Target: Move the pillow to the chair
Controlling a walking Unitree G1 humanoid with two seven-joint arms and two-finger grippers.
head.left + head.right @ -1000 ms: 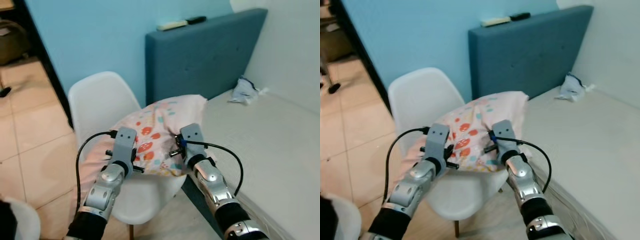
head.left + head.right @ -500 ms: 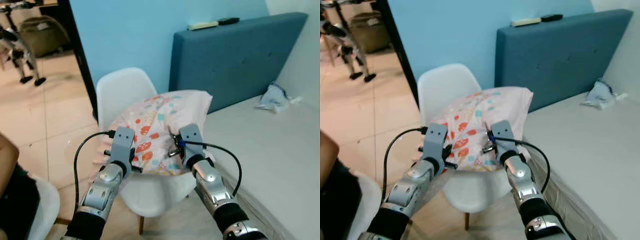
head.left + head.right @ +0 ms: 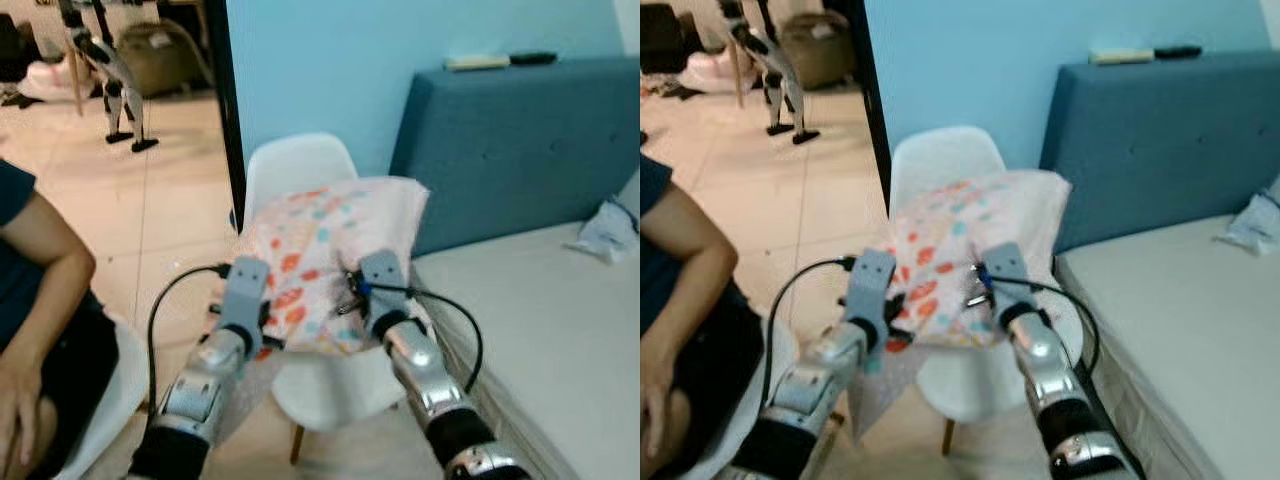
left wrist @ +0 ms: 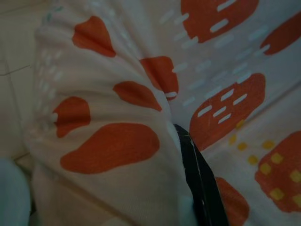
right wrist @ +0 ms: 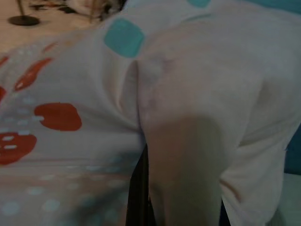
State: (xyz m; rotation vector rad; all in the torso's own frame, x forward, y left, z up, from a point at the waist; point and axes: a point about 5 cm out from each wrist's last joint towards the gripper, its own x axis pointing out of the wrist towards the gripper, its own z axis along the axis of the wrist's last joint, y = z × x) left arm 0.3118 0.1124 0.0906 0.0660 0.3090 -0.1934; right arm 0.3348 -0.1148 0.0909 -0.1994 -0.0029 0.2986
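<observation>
A pink pillow (image 3: 325,250) with orange and teal spots hangs in front of me, held up from both sides. My left gripper (image 3: 258,325) is shut on its near left edge and my right gripper (image 3: 352,300) on its near right edge. In the left wrist view a black finger (image 4: 197,181) presses into the bunched pillow fabric (image 4: 141,84). The right wrist view shows folds of the pillow (image 5: 188,94) around a dark finger (image 5: 138,197). The white chair (image 3: 296,168) stands just behind and below the pillow, its seat (image 3: 335,395) under the pillow's lower edge.
The bed's grey mattress (image 3: 545,330) and blue headboard (image 3: 500,150) lie on the right, with a crumpled white bag (image 3: 612,225) on the mattress. A person (image 3: 45,300) sits at the left on another white chair (image 3: 122,372). A dark door frame (image 3: 222,100) stands behind the chair.
The whole view has swung, so the bed slid right and the doorway and seated person came into view. Both grippers keep their hold on the pillow over the chair.
</observation>
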